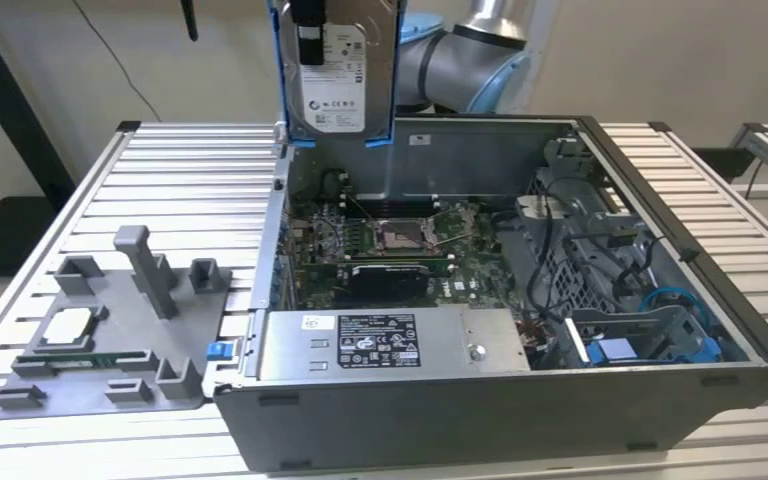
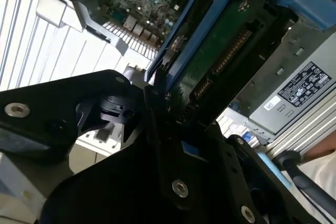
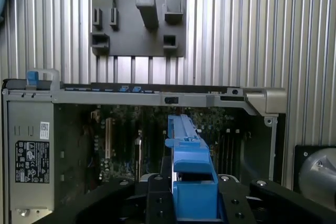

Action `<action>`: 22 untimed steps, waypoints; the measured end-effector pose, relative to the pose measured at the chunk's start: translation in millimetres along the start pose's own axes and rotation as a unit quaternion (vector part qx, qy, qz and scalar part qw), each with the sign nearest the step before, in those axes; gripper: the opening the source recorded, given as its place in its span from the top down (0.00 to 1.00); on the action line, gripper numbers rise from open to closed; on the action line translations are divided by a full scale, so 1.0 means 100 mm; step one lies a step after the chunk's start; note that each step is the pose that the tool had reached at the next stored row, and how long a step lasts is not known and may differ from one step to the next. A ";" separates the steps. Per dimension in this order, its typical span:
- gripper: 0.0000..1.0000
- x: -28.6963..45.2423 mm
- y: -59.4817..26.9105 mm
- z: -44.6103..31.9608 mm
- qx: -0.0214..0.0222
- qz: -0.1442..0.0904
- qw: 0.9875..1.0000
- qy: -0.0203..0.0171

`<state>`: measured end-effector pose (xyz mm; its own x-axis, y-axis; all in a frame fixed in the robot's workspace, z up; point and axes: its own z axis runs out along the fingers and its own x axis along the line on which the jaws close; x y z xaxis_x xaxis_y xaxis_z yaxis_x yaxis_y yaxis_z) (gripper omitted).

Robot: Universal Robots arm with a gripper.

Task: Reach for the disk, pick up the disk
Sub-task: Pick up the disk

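Jaws clenched on one short end of the disk [image 1: 339, 80], which hangs upright in the air above the left part of the open computer case [image 1: 491, 425], its white label facing the exterior view. Blue rails [image 1: 387, 70] run down both long edges; in the first wrist view one rail [image 3: 188, 182] sits between the black jaws, and the second wrist view shows the disk's green circuit board and connector [image 2: 223, 51] exposed.

It looks like a stiff metal block, likely fairly heavy for its size, with smooth faces that could slip and insides that would not take a knock. The rails and hard edges seem the safest places to grip, keeping pressure off the board side.

Below it lie the case's circuit board [image 1: 398, 240] and, at the near edge, a grey box with a sticker [image 1: 384, 345]. On the ribbed counter [image 1: 184, 170] at the exterior view's left, well apart from the disk, stands a grey holder tray [image 1: 157, 395] with a small square chip [image 1: 67, 328].
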<state>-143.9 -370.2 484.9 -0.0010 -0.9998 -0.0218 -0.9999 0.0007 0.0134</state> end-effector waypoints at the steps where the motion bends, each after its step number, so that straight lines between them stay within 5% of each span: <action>1: 1.00 0.000 -0.024 0.000 0.000 0.000 1.000 0.000; 22: 1.00 -0.005 -0.548 -0.007 0.000 0.000 1.000 0.000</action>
<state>-89.1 -369.8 484.8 -0.0011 -0.9998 -0.0219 -0.9999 0.0008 0.0134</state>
